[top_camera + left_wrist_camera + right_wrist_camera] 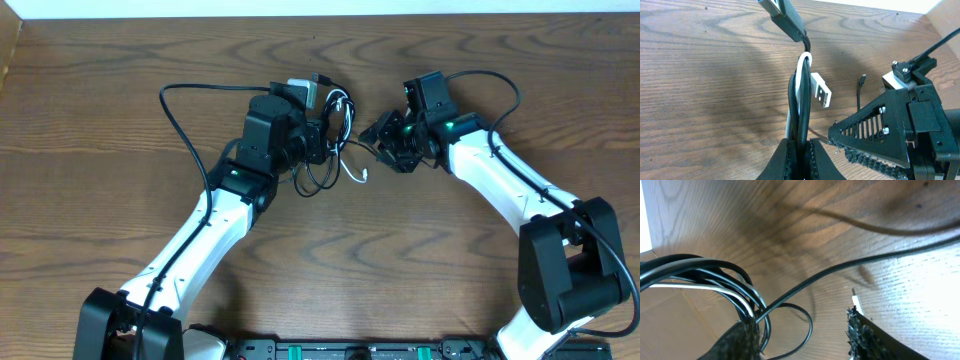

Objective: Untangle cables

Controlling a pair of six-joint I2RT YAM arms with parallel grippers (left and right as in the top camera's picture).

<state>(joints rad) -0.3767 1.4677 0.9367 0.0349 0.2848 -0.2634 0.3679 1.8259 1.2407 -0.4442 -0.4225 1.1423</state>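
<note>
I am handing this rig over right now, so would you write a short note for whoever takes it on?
Left gripper: shut on the cables, with black cords and the white one pinched together between its fingers.
Right gripper: open, jaws apart. The bundle lies against one finger and nothing is clamped.
Cables: one looped clump between the two grippers. The white plug and the black plug stick out beyond the left grip.
Done: the bundle is held on one side.
Left: all the separating. No cord lies apart from the clump yet.
</note>
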